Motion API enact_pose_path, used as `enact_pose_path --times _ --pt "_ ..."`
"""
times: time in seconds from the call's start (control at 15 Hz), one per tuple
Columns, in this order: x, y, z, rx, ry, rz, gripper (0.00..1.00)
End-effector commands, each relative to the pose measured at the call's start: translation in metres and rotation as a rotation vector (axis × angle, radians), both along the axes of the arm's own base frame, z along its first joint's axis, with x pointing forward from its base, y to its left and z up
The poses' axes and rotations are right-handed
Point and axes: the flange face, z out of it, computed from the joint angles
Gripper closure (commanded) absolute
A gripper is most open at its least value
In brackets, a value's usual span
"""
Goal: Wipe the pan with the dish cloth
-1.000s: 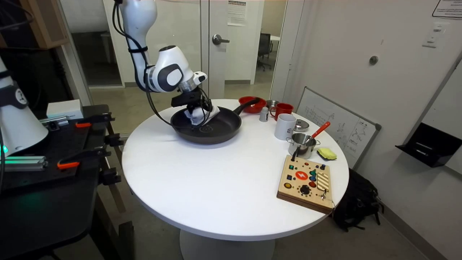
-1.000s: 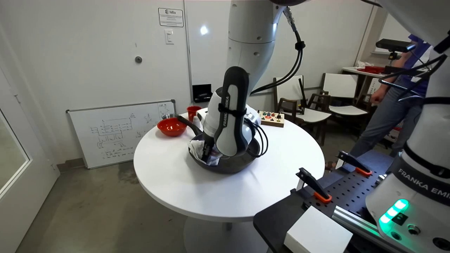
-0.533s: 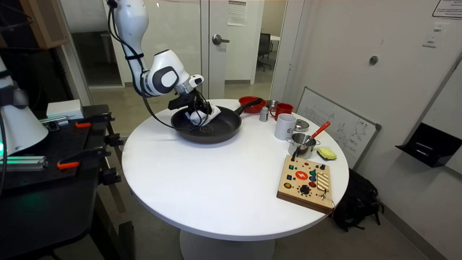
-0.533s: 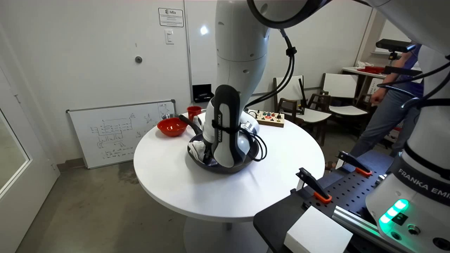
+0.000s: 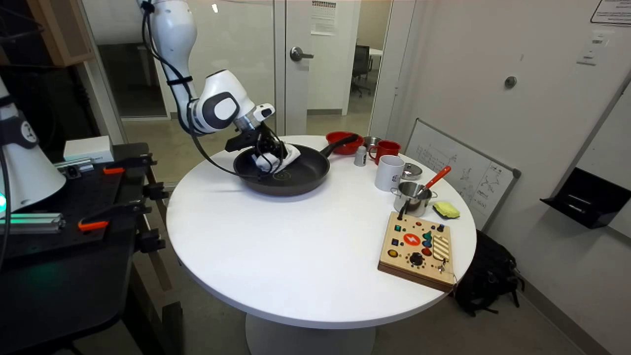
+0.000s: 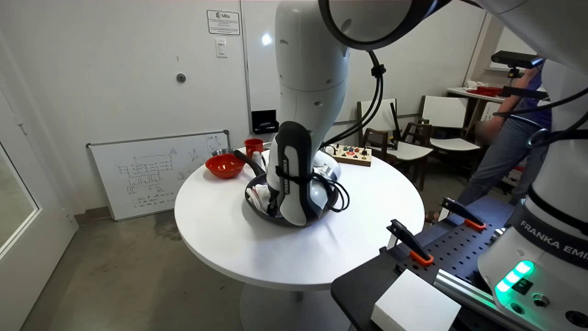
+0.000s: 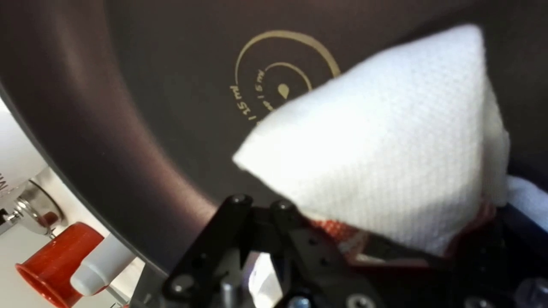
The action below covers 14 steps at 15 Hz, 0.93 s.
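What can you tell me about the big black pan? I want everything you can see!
The pan is wide, round and black with shallow sides, and looks like smooth, coated metal. Its long black handle points toward the red bowl; I can't tell whether they touch. Inside are gold markings: a drop, rings and tiny writing. It sits flat, open side up, on the white round table. A white cloth, gripped by the robot's pincer, lies inside it.

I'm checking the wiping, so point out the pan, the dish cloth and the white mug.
Pan (image 5: pixel 303 172): in an exterior view, bare inner floor.
Dish cloth (image 7: pixel 389 145): in the wrist view, white part.
White mug (image 5: pixel 388 175): in an exterior view, outer wall.
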Motion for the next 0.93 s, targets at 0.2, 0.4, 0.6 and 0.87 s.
enact_pose_path --times 0.2,0.4,0.6,0.87 --pt "-0.0194 -0.0045 -0.0095 -0.057 0.144 -0.095 1.00" --pt "-0.0194 -0.0027 -0.0077 -0.060 0.182 -0.109 1.00" --pt "-0.0210 0.0003 -0.0068 -0.042 0.200 -0.116 1.00" --pt "-0.0232 0.0013 -0.0064 -0.020 0.227 -0.132 1.00"
